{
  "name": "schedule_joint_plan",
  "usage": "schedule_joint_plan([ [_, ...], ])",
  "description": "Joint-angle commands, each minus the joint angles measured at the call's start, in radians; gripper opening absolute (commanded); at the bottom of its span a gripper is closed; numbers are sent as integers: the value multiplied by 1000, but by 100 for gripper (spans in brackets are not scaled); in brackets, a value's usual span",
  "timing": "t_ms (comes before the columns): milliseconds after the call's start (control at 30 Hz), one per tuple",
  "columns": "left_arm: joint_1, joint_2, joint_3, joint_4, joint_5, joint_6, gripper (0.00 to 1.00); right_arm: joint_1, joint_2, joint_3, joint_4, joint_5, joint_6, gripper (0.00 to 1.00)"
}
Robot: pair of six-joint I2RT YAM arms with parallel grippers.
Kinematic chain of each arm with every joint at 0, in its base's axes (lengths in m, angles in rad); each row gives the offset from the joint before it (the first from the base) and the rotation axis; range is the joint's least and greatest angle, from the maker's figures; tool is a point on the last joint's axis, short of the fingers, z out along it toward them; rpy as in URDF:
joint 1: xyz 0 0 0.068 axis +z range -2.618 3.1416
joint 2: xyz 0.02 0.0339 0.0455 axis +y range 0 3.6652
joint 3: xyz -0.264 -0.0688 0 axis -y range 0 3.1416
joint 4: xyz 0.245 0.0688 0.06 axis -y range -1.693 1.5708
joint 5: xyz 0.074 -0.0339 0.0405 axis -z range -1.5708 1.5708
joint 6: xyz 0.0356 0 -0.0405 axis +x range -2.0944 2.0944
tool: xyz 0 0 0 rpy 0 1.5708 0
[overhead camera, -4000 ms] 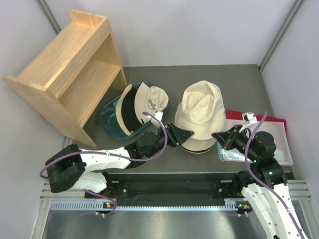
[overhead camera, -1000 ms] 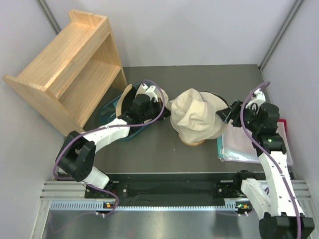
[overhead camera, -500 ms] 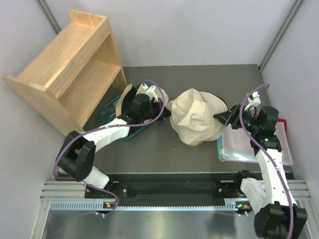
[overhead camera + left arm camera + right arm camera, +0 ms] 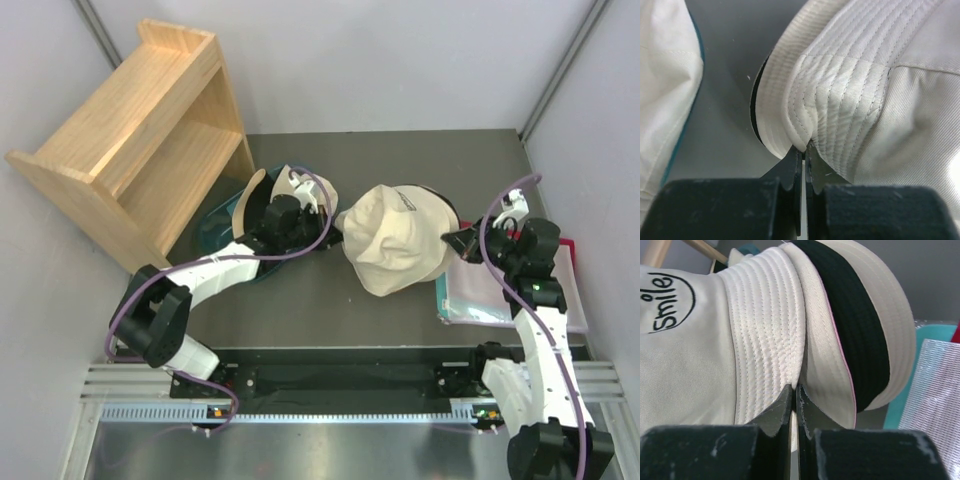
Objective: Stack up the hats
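Observation:
A cream hat (image 4: 392, 250) with "Smile" stitched on it is held between both grippers over the middle of the table. My left gripper (image 4: 333, 228) is shut on a fold of its left brim (image 4: 800, 130). My right gripper (image 4: 457, 240) is shut on its right brim (image 4: 785, 355). Under it, more hats (image 4: 860, 325) with black lining show at the right. Other hats (image 4: 298, 195), cream with black lining, lie in the teal tub (image 4: 215, 238) behind the left arm.
A wooden shelf unit (image 4: 130, 130) lies tipped at the back left. A clear plastic bag (image 4: 470, 295) on teal and red items (image 4: 567, 250) lies under the right arm. Grey walls close in both sides.
My right gripper has shut on the hat's right brim and drawn slightly right. The hat has spread and shifted right. The left gripper has shut on the left brim.

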Motion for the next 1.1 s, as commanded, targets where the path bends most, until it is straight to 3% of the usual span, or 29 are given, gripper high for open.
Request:
schedule_joint_plan([
  [0,-35,-42,-19,18,-38,53,0,-8,-20,54,-72,142,-78,0],
  [400,-89,75,39,-34,-208,82,0,-2,55,48,-2,314,-90,0],
  [633,-89,151,62,-29,-221,82,0,22,143,30,62,427,-96,0],
  [833,-92,171,123,-39,-245,84,0,30,119,43,27,538,-97,0],
  [900,-93,165,145,-39,-242,87,0,30,91,75,4,516,-87,10],
  [933,-92,163,169,-40,-244,91,0,32,60,91,-3,466,-74,20],
  [967,-92,163,183,-49,-254,96,0,30,45,112,-14,452,-72,41],
  [1067,-90,178,251,-66,-267,127,0,30,14,216,-82,420,-63,60],
])
